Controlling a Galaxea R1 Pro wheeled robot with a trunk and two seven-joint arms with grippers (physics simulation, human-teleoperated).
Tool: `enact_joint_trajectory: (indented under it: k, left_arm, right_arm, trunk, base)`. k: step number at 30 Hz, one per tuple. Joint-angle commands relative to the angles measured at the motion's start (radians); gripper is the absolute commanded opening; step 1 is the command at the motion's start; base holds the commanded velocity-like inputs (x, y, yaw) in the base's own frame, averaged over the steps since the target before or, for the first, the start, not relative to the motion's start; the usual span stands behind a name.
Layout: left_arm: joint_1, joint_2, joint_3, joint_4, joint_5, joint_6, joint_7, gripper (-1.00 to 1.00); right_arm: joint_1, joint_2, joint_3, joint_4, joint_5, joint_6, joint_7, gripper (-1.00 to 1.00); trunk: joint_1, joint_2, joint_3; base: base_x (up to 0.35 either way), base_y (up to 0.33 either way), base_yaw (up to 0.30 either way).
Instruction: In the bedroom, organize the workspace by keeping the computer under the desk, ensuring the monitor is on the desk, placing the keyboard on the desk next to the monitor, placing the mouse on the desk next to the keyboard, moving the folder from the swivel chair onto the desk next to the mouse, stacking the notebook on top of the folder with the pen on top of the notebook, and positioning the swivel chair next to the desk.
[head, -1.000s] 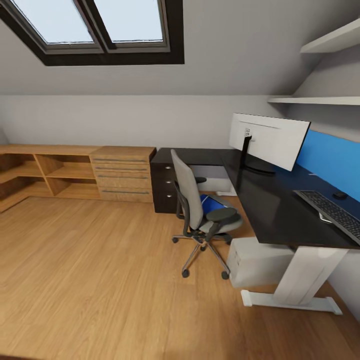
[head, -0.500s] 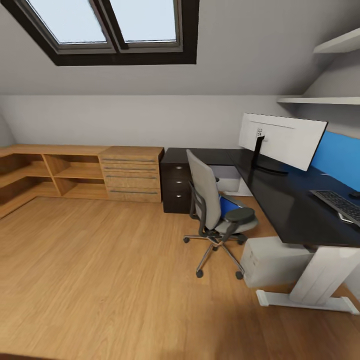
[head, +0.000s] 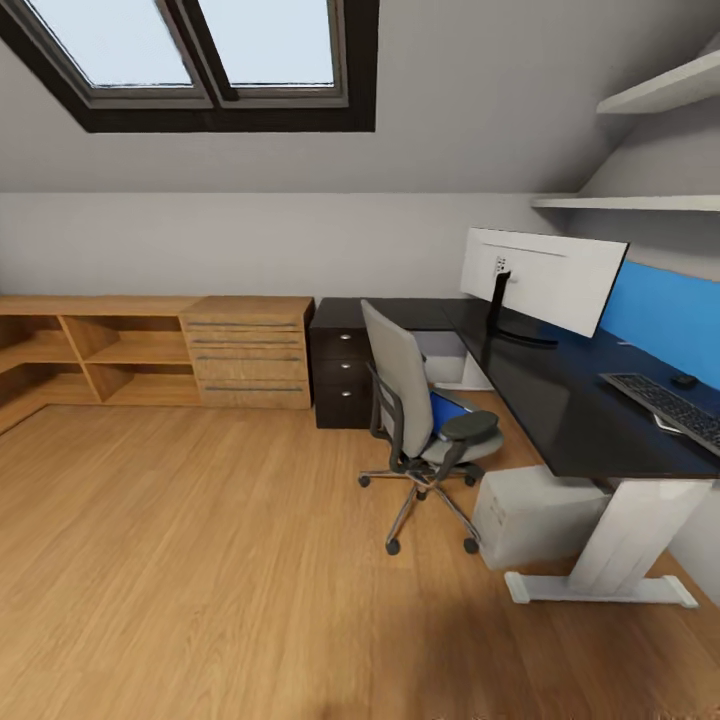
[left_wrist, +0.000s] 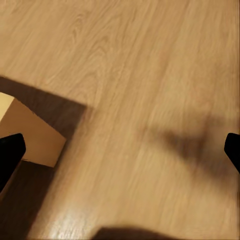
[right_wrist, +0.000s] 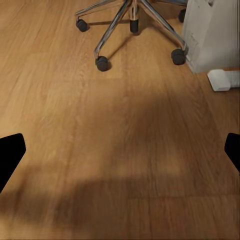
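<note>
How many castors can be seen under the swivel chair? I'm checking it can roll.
4: front two, left, one at the back right. Others may be hidden.

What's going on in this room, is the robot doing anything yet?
Nothing is being handled yet. Both pincers, left and right, hang open over bare wood floor. Ahead, the blue folder lies on the swivel chair, beside the desk. The monitor and keyboard sit on top, the computer underneath.
</note>
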Motion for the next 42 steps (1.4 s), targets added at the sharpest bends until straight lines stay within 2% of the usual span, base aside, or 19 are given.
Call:
enact_joint_trajectory:
  k: [1, 17, 24, 30, 42]
  left_arm:
    - [0.0, 0.0, -0.001, 0.0, 0.001, -0.003, 0.003, 1.0]
    - [0.0, -0.001, -0.001, 0.0, 0.002, -0.003, 0.005, 1.0]
    - [0.0, -0.001, -0.002, 0.0, 0.002, -0.003, 0.005, 1.0]
    - [0.0, 0.0, -0.001, 0.0, 0.002, -0.007, 0.006, 1.0]
    - [0.0, -0.001, 0.003, 0.0, 0.002, -0.012, 0.007, 1.0]
  right_arm:
    - [-0.001, 0.0, 0.001, 0.001, -0.003, -0.003, 0.0, 1.0]
    - [-0.001, 0.001, 0.0, 0.002, -0.003, -0.001, 0.0, 1.0]
    - [-0.001, 0.001, 0.0, 0.002, -0.003, -0.001, 0.0, 1.0]
    - [-0.001, 0.001, 0.0, 0.003, -0.003, -0.001, 0.0, 1.0]
    - [-0.001, 0.001, 0.0, 0.004, -0.003, -0.001, 0.0, 1.0]
  trunk:
    - [0.004, -0.008, -0.003]
    - [0.065, -0.12, -0.037]
    - [0.092, -0.169, -0.055]
    - [0.115, -0.211, -0.072]
    - [0.161, -0.295, -0.109]
  base:
    - [0.0, 0.002, -0.208]
    - [-0.003, -0.006, -0.207]
    - [-0.06, -0.188, -0.143]
    - [-0.015, -0.219, -0.067]
    - [-0.002, -0.032, -0.008]
